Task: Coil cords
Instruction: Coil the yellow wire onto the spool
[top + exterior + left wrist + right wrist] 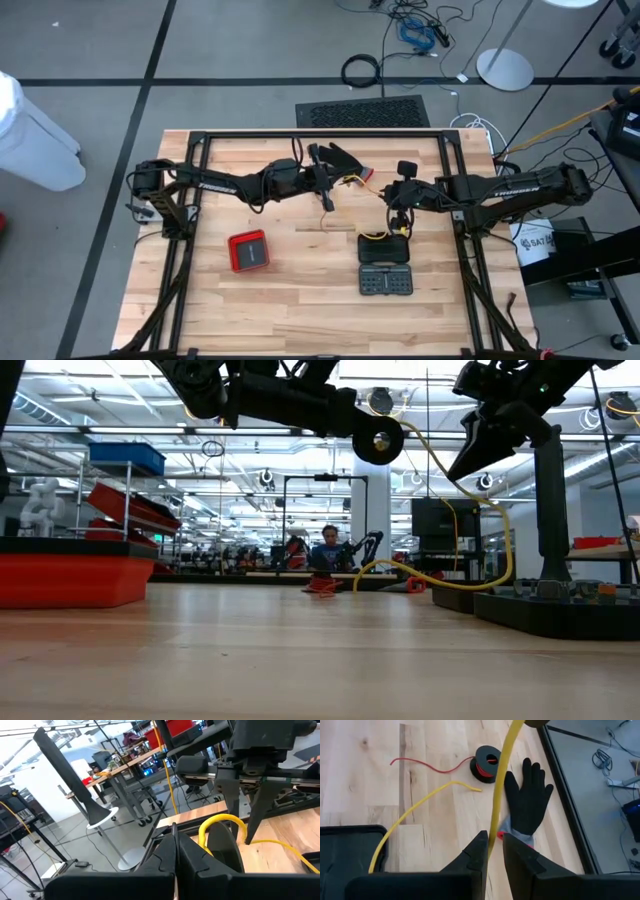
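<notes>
A yellow cord (500, 785) runs from a small black spool (378, 440), held up in the air at my left gripper (325, 185), down through my right gripper (494, 845). From there it loops over a black tray (385, 248), and its free end (470, 787) lies on the wood. My left gripper is shut; my right is slightly open. A second black spool of red cord (486, 762) lies flat on the table with its thin red tail (420, 765) trailing. A black glove (527, 802) lies palm down next to it. My left gripper carries the black spool (378, 440) clear of the table, but its own fingers (160, 860) hide where they meet it. The yellow cord arcs off the spool (220, 822). My right gripper has the yellow cord (493, 832) between its two slightly open fingertips from above, fingers pointing down and across the cord. The cord rises above them to the spool and hangs slack below to the table.
A red box (248, 250) sits at the near left of the table. Two black trays (385, 280) lie under and in front of my right gripper. A dark frame (320, 135) rims the table. Bare wood lies in the near half.
</notes>
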Robot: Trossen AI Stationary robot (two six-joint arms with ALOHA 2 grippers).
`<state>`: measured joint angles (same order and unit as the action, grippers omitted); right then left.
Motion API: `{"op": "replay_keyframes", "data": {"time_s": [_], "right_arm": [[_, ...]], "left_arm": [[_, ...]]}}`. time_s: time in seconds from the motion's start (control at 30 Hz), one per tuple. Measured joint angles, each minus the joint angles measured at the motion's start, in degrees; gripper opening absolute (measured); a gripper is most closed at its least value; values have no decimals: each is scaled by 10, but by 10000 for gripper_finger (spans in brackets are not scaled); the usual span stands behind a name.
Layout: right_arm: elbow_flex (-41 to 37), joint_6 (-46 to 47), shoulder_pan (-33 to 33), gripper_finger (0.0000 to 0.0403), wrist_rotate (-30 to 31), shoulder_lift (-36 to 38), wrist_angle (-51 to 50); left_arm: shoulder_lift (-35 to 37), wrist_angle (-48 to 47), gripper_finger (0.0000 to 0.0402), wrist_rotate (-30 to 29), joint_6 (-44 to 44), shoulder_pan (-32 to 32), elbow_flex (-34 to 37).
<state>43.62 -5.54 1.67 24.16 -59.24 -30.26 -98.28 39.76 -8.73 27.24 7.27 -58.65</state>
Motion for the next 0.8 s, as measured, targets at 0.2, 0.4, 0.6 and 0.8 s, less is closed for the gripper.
{"op": "replay_keyframes", "data": {"time_s": [0.2,0.4,0.6,0.8], "right_arm": [[0,5,0,48,0,0,0],[0,15,-1,43,2,-1,2],[0,19,-1,5,58,-20,3],[-9,24,-10,1,76,-44,53]], "left_arm": [[0,0,0,0,0,0,0],[0,6,0,14,-15,0,0],[0,5,0,15,-15,-2,0],[0,14,0,36,-46,-2,0]]}}
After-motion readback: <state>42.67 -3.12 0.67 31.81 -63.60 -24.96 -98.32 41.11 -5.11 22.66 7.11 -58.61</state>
